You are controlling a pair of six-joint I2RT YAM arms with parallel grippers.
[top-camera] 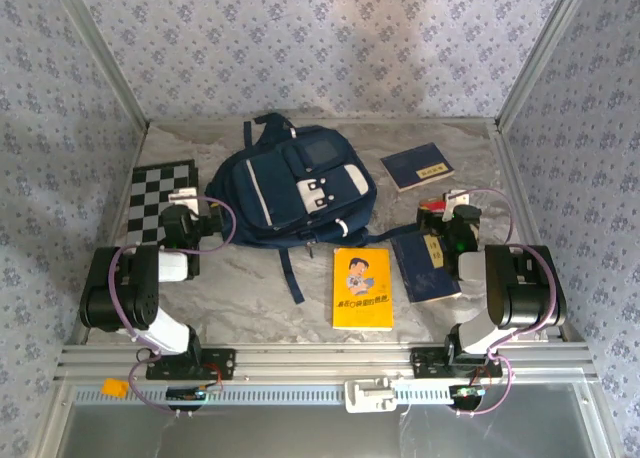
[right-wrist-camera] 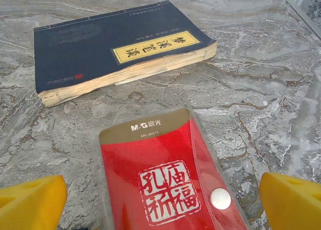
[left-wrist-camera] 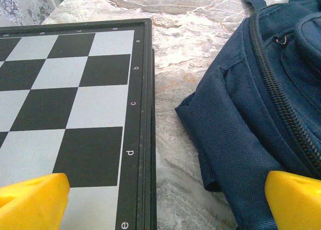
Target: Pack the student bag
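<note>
Marbled counter (top-camera: 250, 283) holds the student bag (top-camera: 295, 183) at centre, seemingly zipped, so with left gripper (left-wrist-camera: 163, 202) and right gripper (right-wrist-camera: 163, 202) both spread wide and empty, we should unzip before loading.

navy white-striped student bag (top-camera: 290, 188), checkered board (top-camera: 160, 193), yellow book (top-camera: 362, 288)

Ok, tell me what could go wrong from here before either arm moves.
1. The student bag looks zipped shut in the left wrist view, so items pushed at it may only shove it around.
2. The chessboard lies flat and wide; fingers may find no edge to pinch.
3. The red pouch is flat and glossy below the open right gripper; it may slip.
</note>
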